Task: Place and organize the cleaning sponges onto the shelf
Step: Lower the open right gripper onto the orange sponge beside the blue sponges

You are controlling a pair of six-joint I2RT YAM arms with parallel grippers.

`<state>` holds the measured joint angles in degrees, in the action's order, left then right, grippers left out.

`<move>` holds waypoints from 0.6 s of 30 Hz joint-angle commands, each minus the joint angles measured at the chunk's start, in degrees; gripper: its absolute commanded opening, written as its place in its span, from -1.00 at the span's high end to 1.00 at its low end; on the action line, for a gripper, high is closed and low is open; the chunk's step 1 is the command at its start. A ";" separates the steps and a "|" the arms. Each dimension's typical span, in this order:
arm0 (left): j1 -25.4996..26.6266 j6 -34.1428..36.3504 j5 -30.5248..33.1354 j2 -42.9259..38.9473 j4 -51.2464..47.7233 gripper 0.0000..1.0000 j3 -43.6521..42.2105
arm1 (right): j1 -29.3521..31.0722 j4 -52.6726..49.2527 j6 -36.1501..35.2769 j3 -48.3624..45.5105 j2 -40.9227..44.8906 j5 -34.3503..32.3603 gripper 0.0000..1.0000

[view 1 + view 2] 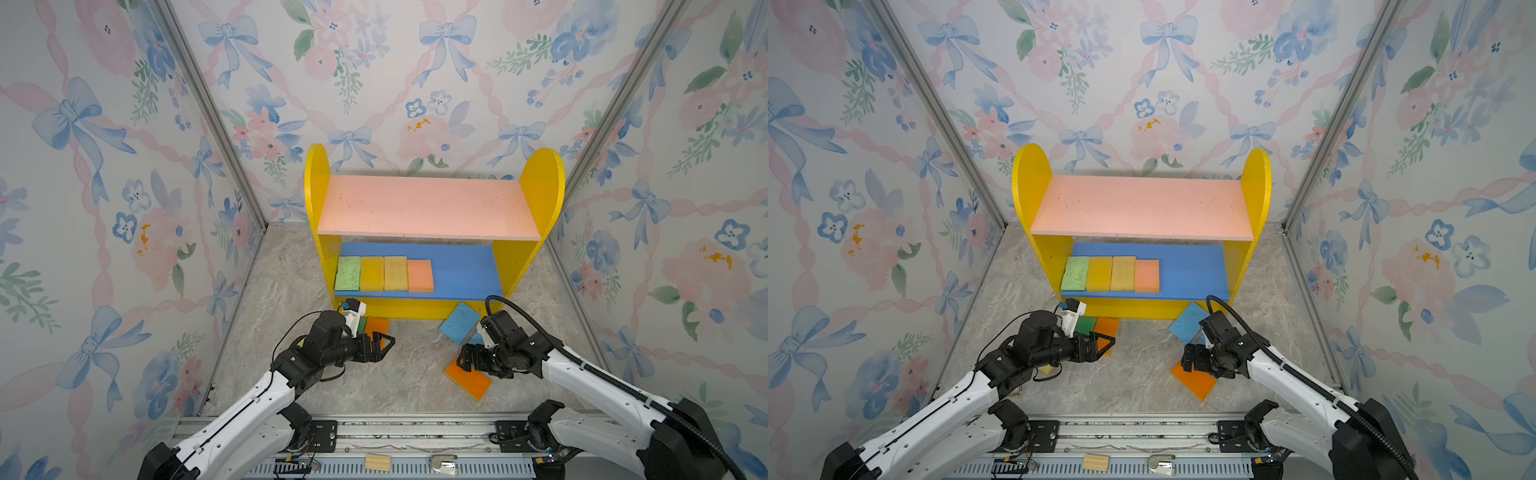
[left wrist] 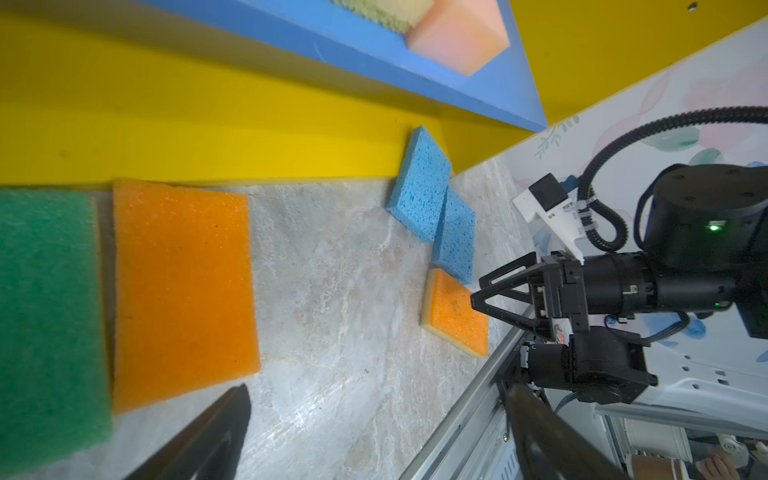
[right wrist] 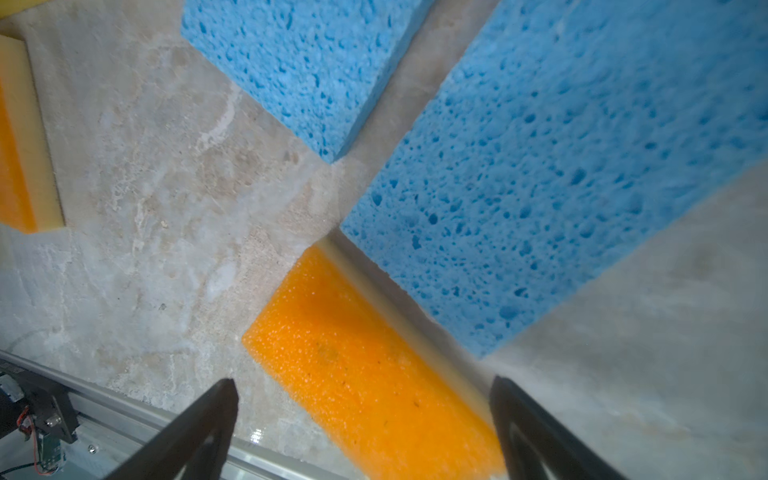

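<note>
- Fingers of the right gripper spread wide, nothing held. In the right wrist view they straddle the short width of the yellow-backed orange sponge.
- That sponge lies flat on the tabletop, apart from the shelf. Its long axis runs out from between the fingers on a slant, so the jaws face its two long sides. Height above it: only a few cm.
- Both top views put the right gripper over the sponge's end nearer mid-table. The right arm is plainly the nearer one, so this looks like its pick.
- Second blue sponge lies just beside the orange one's yellow long edge. My guess is the finger on that side has little room and could snag it.
- First blue sponge sits further on, a corner at the shelf's base.
- Left gripper is also wide and empty, next to the other yellow-backed orange sponge and the green sponge, which lie side by side at the shelf's base.
- Row of four sponges fills the left of the lower blue board, with the right part bare. Nothing shows on the pink upper board.
</note>
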<state>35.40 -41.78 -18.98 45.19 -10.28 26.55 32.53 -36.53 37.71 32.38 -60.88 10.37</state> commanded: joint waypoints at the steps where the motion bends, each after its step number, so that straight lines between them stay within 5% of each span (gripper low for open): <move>1: 2.40 -5.79 3.27 -2.14 4.07 -0.96 -2.21 | -1.87 1.29 -3.11 -1.26 -1.06 2.52 -0.94; 18: 13.82 -13.92 7.80 1.92 16.65 -0.96 -9.24 | -5.38 1.74 -3.93 -5.33 1.13 3.66 -0.94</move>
<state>47.59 -54.13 -12.47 45.58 2.20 18.52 27.68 -35.73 34.20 28.49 -59.55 12.93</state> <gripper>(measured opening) 0.979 0.969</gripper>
